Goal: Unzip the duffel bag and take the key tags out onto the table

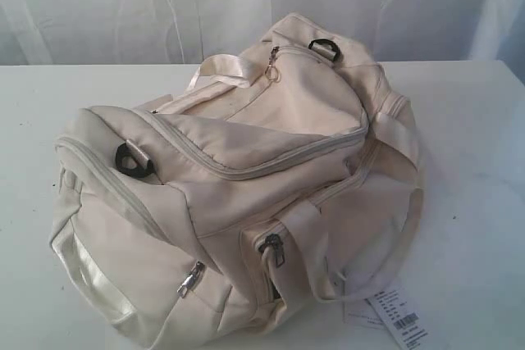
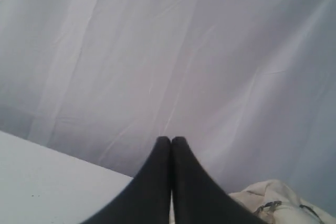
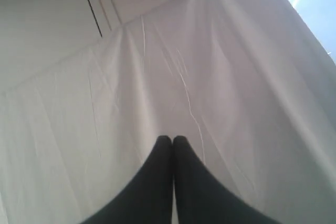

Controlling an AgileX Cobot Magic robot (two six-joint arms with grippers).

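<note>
On table [image 1: 476,137]: duffel bag [image 1: 246,202]; left gripper [image 2: 171,139], right gripper [image 3: 172,138] closed, empty.

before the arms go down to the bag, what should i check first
1. Left gripper empty: ok, shut with nothing in it.
2. Right gripper empty: ok, shut the same way.
3. Duffel bag resting on the table: ok.
4. A zipper pull to aim for: ok, one with a ring shows on the bag's top.
5. Which pocket holds the key tags: cannot tell, none show.
6. Paper barcode tag clear of the zippers: ok, it lies on the table beside the bag.
</note>
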